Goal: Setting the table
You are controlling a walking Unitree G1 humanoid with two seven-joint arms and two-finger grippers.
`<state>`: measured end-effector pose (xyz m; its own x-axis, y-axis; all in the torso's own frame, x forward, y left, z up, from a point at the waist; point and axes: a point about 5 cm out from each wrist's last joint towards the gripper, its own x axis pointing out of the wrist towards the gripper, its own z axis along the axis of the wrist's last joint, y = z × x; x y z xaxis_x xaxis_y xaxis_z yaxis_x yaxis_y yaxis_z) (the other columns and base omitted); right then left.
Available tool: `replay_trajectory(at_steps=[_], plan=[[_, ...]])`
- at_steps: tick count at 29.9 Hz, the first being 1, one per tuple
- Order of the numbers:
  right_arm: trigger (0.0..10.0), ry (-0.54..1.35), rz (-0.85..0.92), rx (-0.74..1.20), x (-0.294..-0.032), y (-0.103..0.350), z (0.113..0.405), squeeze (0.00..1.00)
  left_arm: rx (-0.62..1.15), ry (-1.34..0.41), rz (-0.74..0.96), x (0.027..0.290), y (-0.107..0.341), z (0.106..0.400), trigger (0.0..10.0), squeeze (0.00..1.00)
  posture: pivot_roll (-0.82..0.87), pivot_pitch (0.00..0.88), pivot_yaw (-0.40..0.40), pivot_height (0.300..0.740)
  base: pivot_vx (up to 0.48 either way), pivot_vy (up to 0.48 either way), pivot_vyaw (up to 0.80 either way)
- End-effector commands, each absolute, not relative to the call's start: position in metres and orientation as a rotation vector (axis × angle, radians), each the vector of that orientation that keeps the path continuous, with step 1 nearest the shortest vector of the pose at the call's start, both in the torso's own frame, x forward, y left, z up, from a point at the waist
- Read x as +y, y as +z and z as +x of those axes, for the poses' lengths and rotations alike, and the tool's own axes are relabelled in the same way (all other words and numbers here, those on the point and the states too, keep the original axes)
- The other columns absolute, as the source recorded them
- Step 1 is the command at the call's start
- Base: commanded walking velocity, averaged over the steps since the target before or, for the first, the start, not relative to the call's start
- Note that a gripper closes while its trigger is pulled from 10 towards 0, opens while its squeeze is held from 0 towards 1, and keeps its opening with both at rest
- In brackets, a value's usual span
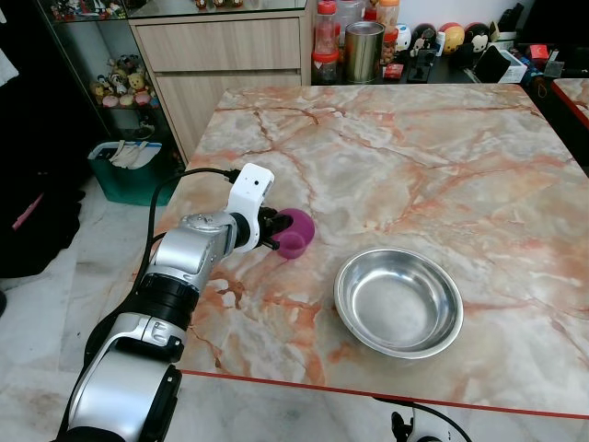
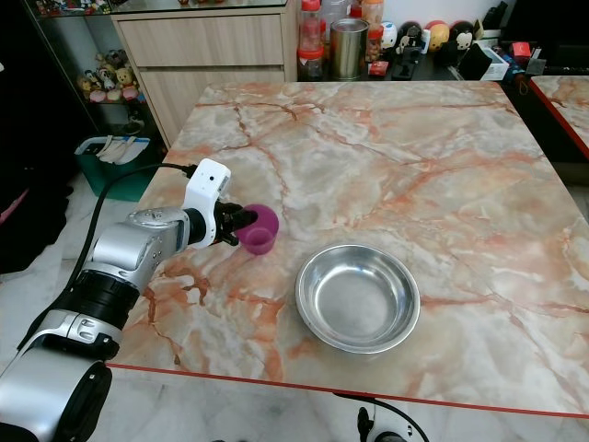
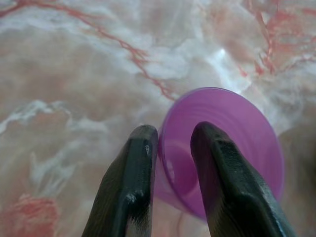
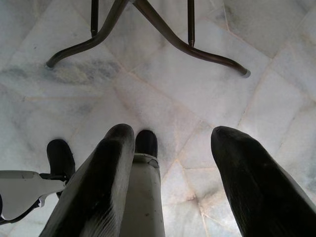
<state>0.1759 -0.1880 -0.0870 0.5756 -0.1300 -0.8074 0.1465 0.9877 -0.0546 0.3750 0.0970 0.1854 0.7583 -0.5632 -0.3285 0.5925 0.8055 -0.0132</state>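
While right gripper (image 4: pixel 170 163) hangs open floorward, left gripper (image 3: pixel 173 163) straddles purple cup's (image 1: pixel 296 230) rim beside steel bowl (image 1: pixel 398 301) on marble table (image 1: pixel 414 157).

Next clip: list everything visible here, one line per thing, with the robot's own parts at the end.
Small purple plastic cup: one, purple, lying tilted on the table's left part, left of the bowl.
Round stainless steel bowl: one, silver, near the table's front edge.
Marble-patterned table: one, orange-veined beige.
Steel canister: one, silver, behind the table among bottles and figurines.
Teal bin: one, on the floor, left.
Left claw: fingers apart, astride the cup's rim.
Right claw: open, hanging over the pale floor tiles.
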Motion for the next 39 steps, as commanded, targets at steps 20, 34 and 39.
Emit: replay_trajectory(at_steps=[20,34,39], plan=[[10.0,-0.161,0.023,0.938,-0.185,-0.086,0.178,0.00,0.234,-0.514,0.104,0.112,0.203,0.386,10.0,0.00,-0.01,0.058,0.068,0.740,0.000,0.000,0.00],[10.0,-0.157,0.026,0.934,-0.184,-0.086,0.180,0.00,0.169,-0.333,0.082,0.139,0.205,0.393,10.0,0.00,0.00,0.059,0.064,0.740,0.000,0.000,0.00],[10.0,-0.159,0.029,0.933,-0.183,-0.086,0.180,0.00,0.104,-0.096,0.040,0.185,0.202,0.396,10.0,0.00,0.00,0.061,0.067,0.740,0.000,0.000,0.00]])
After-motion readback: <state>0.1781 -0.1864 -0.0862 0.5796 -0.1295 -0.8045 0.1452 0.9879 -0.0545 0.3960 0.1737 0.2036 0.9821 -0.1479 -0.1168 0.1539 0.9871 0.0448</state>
